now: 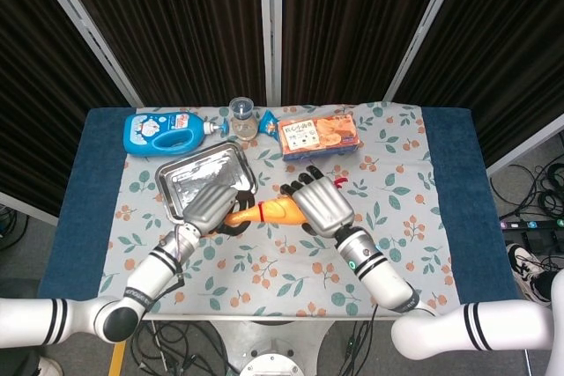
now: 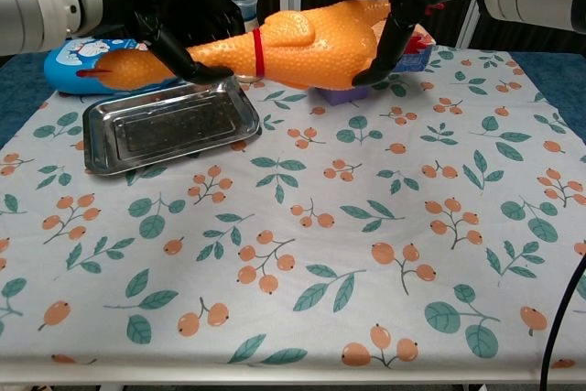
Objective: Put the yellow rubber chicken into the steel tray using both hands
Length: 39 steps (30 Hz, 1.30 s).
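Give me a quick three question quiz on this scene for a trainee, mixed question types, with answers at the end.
1. True or false: the chicken already lies in the tray.
2. Which holds the chicken? A) left hand only B) right hand only C) both hands
3. Fill in: in the head view, the item just behind the tray, at the table's far left, is a blue ____.

Key:
1. False; it is held above the table, its head end over the tray.
2. C
3. bottle
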Tool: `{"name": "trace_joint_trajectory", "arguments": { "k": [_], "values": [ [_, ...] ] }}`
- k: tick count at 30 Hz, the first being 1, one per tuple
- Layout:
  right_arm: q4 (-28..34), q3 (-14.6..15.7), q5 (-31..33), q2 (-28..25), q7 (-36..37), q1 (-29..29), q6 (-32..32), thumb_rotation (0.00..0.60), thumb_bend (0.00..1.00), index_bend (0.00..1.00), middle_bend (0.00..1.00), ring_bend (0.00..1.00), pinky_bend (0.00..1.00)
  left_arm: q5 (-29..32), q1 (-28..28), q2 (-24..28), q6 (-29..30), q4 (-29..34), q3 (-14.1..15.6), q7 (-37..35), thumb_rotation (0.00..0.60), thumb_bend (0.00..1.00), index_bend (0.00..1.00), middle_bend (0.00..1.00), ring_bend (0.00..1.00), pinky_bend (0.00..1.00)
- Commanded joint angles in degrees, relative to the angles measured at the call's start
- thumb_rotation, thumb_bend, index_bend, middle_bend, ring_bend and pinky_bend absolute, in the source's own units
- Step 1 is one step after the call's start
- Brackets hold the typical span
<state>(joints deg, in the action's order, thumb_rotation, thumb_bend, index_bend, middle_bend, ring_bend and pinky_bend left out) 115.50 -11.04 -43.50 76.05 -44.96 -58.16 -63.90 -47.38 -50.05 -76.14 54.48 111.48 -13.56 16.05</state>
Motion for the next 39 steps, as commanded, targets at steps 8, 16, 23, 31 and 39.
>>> {"name": "trace_joint_trajectory", "arguments": {
  "k": [8, 16, 23, 31, 39],
  "values": [
    [-0.6, -0.1, -0.1, 0.7, 0.4, -0.7, -0.5, 0.6, 0.43, 0.48, 0.6, 0.37, 0.21, -0.4, -0.2, 0.4, 0.4, 0.0, 0.3, -0.6, 0.6, 0.83, 0.78, 0.87, 0.83, 0.94],
    [-1.4, 0.2, -3.1, 1.6, 1.7, -0.1, -1.7, 0.6, 0.68, 0.83, 0.86, 0.61, 0.27, -1.0, -0.4, -0.2, 1.4, -0.4, 1.2, 0.5, 0.6, 0.83, 0.78, 0.87, 0.83, 0.94],
    [-2.5, 0.1, -5.1, 2.0, 3.7, 0.9, -2.3, 0.6, 0.79, 1.0, 0.99, 0.74, 0.33, -1.0, -0.6, -0.7, 1.8, -0.7, 1.5, 0.8, 0.6, 0.83, 0.78, 0.87, 0.83, 0.94],
    [-1.4, 0.8, -4.4, 1.1, 5.6, 1.5, 0.1, 0.6, 1.0, 1.0, 1.0, 0.78, 0.34, -1.8, -0.6, -1.2, 3.3, -1.0, 1.9, 2.2, 0.6, 0.83, 0.78, 0.87, 0.83, 0.94],
    [1.0, 0.6, -1.6, -2.4, 9.5, 1.0, 5.9, 0.6, 1.0, 1.0, 1.0, 0.78, 0.34, -2.1, -0.7, -2.8, 5.8, -1.9, 2.4, 5.1, 0.6, 0.83, 0.78, 0.87, 0.83, 0.94]
  ]
}}
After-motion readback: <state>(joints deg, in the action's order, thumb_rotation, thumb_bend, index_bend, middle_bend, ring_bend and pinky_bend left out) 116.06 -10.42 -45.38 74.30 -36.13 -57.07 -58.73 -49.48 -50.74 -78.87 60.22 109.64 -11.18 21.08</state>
